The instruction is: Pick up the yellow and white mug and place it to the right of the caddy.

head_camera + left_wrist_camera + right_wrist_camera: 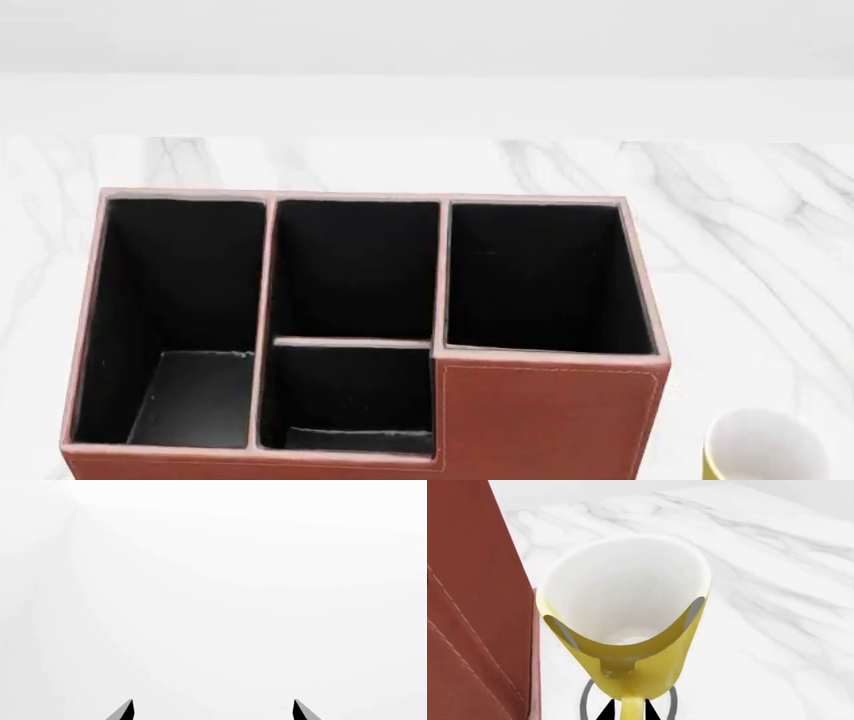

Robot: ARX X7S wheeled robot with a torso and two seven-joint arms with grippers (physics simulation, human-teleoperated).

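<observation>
The yellow and white mug (647, 665) fills the right wrist view, its white inside facing the camera. Its yellow handle runs between the two black fingertips of my right gripper (628, 712), which is shut on it. The reddish-brown caddy (474, 610) stands close beside the mug. In the head view the caddy (547, 420) fills the middle, and the mug (763, 450) shows at its lower right, cut by the frame edge. I cannot tell whether the mug rests on the table. My left gripper (213, 711) is open over blank white, with nothing between its fingers.
A white marble table (747, 230) carries the caddy and stretches behind and to the right of it. A plain white wall (427, 40) rises at the back. Neither arm shows in the head view.
</observation>
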